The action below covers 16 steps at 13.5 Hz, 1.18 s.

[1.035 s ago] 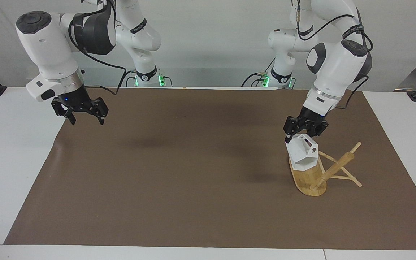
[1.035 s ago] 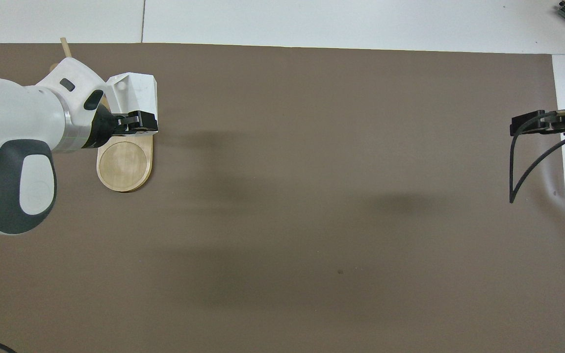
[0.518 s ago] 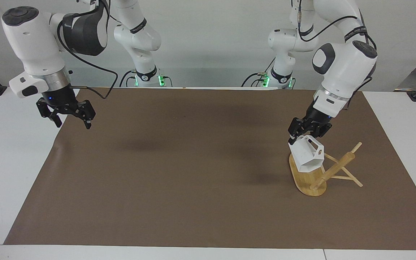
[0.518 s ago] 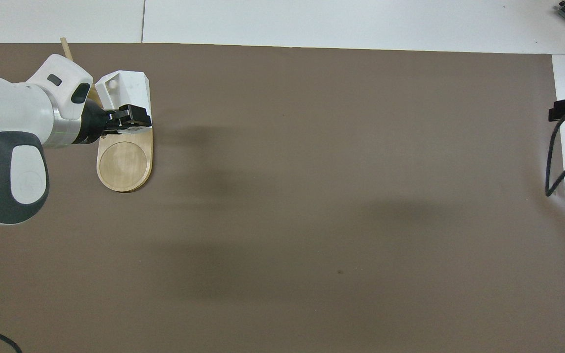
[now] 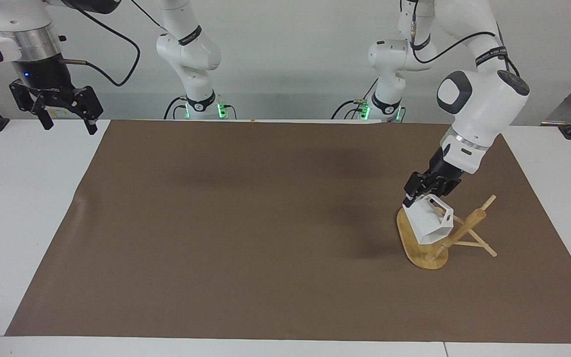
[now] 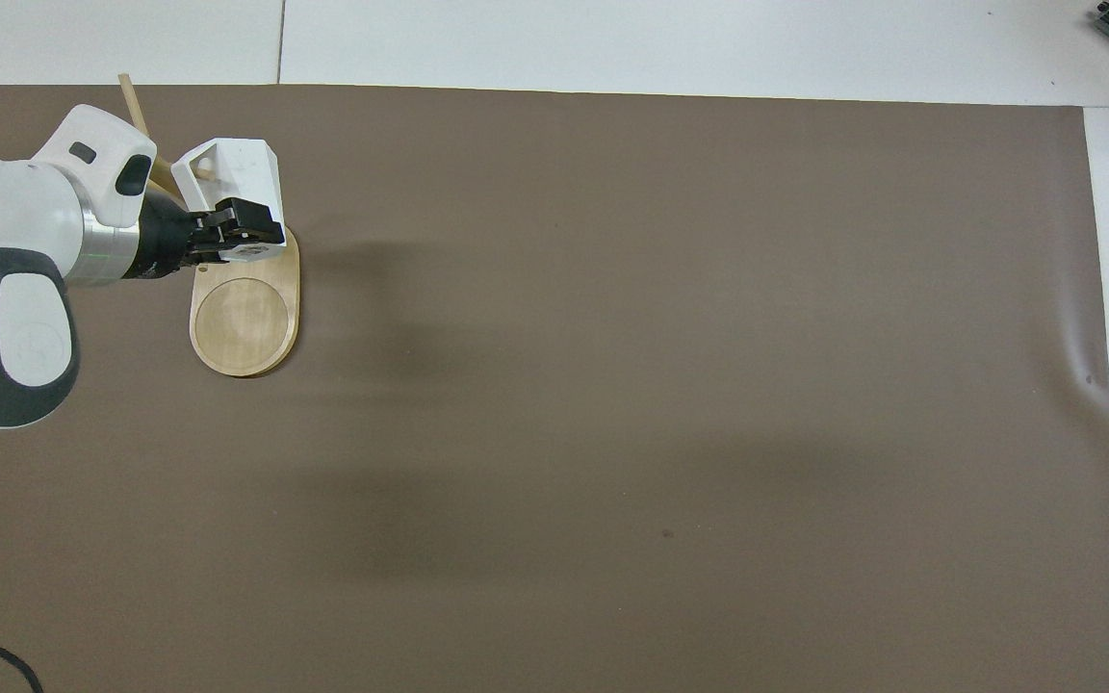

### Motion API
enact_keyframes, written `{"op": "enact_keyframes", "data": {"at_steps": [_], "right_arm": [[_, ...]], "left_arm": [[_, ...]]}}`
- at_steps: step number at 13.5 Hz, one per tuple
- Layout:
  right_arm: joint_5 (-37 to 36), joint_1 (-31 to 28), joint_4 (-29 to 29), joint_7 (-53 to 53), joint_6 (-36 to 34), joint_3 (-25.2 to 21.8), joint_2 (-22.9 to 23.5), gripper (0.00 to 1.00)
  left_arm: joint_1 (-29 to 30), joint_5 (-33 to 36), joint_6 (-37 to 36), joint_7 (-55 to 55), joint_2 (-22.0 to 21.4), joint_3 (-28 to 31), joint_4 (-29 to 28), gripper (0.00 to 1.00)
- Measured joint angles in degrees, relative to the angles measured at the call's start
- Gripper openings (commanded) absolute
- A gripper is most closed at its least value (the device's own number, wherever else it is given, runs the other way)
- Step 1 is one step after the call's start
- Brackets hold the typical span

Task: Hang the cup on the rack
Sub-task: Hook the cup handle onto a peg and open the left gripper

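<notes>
While the left gripper (image 5: 427,194) pinches the cup (image 5: 431,225), now tilted lower toward the rack (image 5: 459,237) post, the right gripper (image 5: 52,106), fingers spread, has retracted upward, leaving hanging unfinished

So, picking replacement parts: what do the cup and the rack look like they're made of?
The cup, held by the left gripper, looks like matte white plastic, possibly printed: flat angular facets, no gloss. The rack looks like light bamboo or pale wood with a smooth finish: tan colour, round post and thin pegs.

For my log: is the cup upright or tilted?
Tilted: the cup, held by the left gripper, leans toward the rack post.
</notes>
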Motion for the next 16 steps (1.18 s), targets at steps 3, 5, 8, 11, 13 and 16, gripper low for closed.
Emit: {"op": "enact_keyframes", "data": {"at_steps": [3, 5, 8, 11, 13, 16], "right_arm": [[0.0, 0.0, 0.1, 0.0, -0.9, 0.1, 0.5, 1.00], [0.1, 0.5, 0.1, 0.0, -1.3, 0.4, 0.8, 1.00], [0.2, 1.1, -0.1, 0.0, -1.3, 1.2, 0.9, 1.00], [2.8, 1.9, -0.1, 0.0, -1.4, 1.3, 0.9, 1.00], [5.7, 1.9, 0.0, 0.0, -1.4, 1.3, 0.9, 1.00], [6.2, 1.9, 0.1, 0.0, -1.4, 1.3, 0.6, 1.00]], "left_arm": [[1.0, -2.9, -0.1, 0.0, 0.0, 0.0, 0.0, 0.00], [1.7, -3.3, -0.3, 0.0, 0.0, 0.0, 0.0, 0.00], [1.9, -3.4, -0.7, 0.0, 0.0, 0.0, 0.0, 0.37], [2.0, -3.4, -1.8, 0.3, 0.0, 0.0, 0.4, 0.73], [2.1, -3.4, -4.1, 0.4, -0.4, 0.0, 0.6, 0.90], [2.4, -2.0, -7.8, 0.4, -1.8, 0.4, 0.6, 1.00]]}}
